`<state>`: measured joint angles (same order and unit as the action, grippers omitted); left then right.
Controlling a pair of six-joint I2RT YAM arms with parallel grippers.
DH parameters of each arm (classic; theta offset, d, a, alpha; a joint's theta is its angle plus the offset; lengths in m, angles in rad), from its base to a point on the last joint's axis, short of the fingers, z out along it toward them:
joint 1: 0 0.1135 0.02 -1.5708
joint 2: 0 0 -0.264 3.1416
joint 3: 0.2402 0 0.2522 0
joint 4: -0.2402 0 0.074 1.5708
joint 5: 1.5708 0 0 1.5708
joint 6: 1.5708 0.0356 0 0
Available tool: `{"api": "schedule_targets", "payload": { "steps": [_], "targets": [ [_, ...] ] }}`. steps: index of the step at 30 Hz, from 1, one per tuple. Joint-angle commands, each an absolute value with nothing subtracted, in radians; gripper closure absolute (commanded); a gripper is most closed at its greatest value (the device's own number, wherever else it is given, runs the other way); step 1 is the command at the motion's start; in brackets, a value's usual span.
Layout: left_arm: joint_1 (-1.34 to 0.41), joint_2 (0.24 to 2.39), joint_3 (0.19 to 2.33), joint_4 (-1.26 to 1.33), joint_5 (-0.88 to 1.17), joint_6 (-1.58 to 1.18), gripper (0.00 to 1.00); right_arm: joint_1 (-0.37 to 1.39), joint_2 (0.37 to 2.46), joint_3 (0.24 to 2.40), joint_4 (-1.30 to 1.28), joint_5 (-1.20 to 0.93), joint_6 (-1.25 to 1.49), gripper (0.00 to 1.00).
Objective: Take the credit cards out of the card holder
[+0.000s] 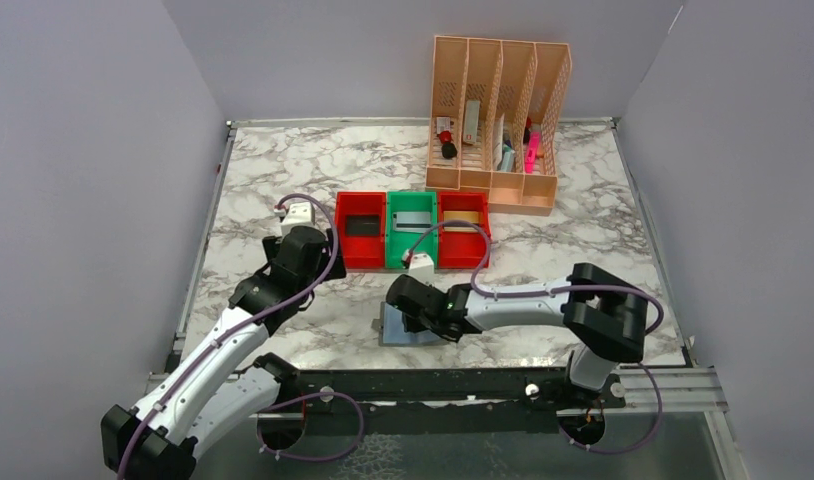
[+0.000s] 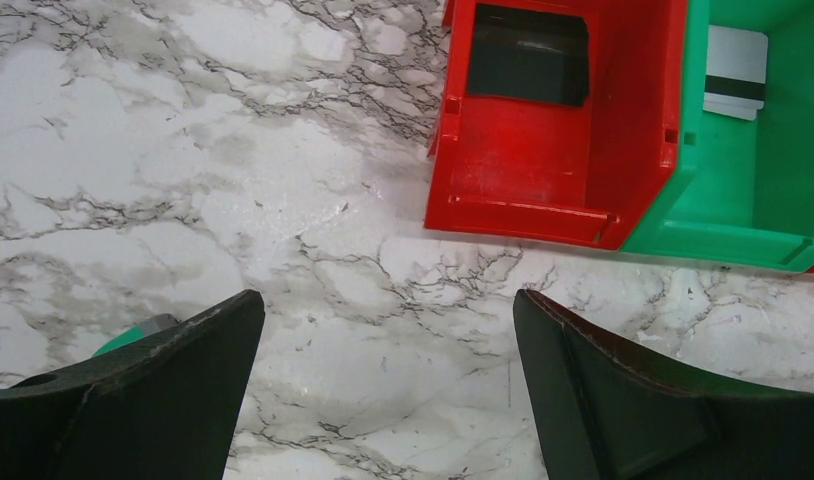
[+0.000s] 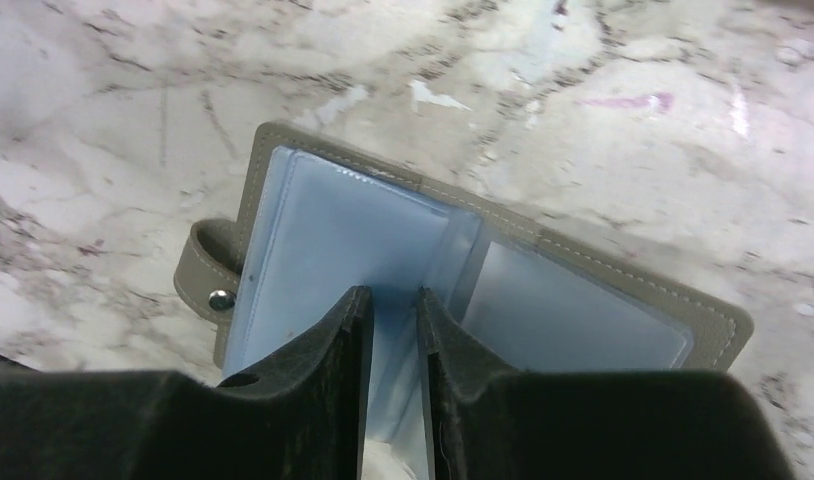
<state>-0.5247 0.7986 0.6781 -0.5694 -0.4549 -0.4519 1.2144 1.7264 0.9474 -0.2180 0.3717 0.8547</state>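
Observation:
The card holder [image 1: 395,332] [image 3: 623,278] lies open on the marble near the front edge, grey outside with pale blue pockets [image 3: 573,320] that show no card. My right gripper [image 1: 411,303] [image 3: 391,292] hovers low over its fold, jaws a narrow gap apart with nothing clamped between them. A black card [image 1: 361,226] [image 2: 528,57] lies in the left red bin, a silver-grey card [image 1: 414,219] [image 2: 735,85] in the green bin and a gold-tan card [image 1: 464,220] in the right red bin. My left gripper [image 1: 308,248] [image 2: 388,300] hangs wide open over bare marble, left of the bins.
The red bin [image 1: 341,238] [image 2: 543,215], green bin [image 1: 393,245] and second red bin [image 1: 484,238] stand in a row mid-table. A tall peach slotted organiser [image 1: 498,110] holding small items stands at the back. A teal piece [image 2: 133,335] shows beside my left finger.

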Motion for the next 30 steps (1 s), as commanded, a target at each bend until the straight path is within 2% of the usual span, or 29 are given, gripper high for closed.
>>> {"api": "schedule_targets", "payload": {
  "steps": [1, 7, 11, 14, 19, 21, 24, 30],
  "targets": [
    [-0.52, 0.81, 0.682, -0.537, -0.397, -0.42, 0.01, 1.198, 1.662, 0.888, -0.358, 0.366, 0.763, 0.69],
    [-0.52, 0.872, 0.756, -0.499, -0.418, -0.325, 0.01, 1.111, 1.416, 0.971, -0.309, 0.372, 0.546, 0.53],
    [-0.497, 0.965, 0.877, -0.478, -0.451, -0.231, 0.01, 0.954, 1.307, 1.016, -0.291, 0.379, 0.401, 0.44],
    [-0.418, 1.037, 0.97, -0.45, -0.445, -0.177, 0.01, 0.784, 1.26, 1.06, -0.285, 0.353, 0.314, 0.43],
    [-0.166, 1.126, 1.125, -0.446, -0.313, -0.17, 0.01, 0.506, 1.227, 1.134, -0.271, 0.269, 0.227, 0.4],
    [-0.103, 1.146, 1.19, -0.484, -0.318, -0.185, 0.01, 0.387, 1.214, 1.167, -0.275, 0.226, 0.215, 0.4],
    [-0.097, 1.128, 1.239, -0.531, -0.459, -0.214, 0.01, 0.32, 1.188, 1.204, -0.261, 0.225, 0.169, 0.39],
    [-0.097, 0.982, 1.171, -0.531, -0.468, -0.241, 0.01, 0.31, 1.134, 1.229, -0.247, 0.161, 0.126, 0.36]
  ]
}}
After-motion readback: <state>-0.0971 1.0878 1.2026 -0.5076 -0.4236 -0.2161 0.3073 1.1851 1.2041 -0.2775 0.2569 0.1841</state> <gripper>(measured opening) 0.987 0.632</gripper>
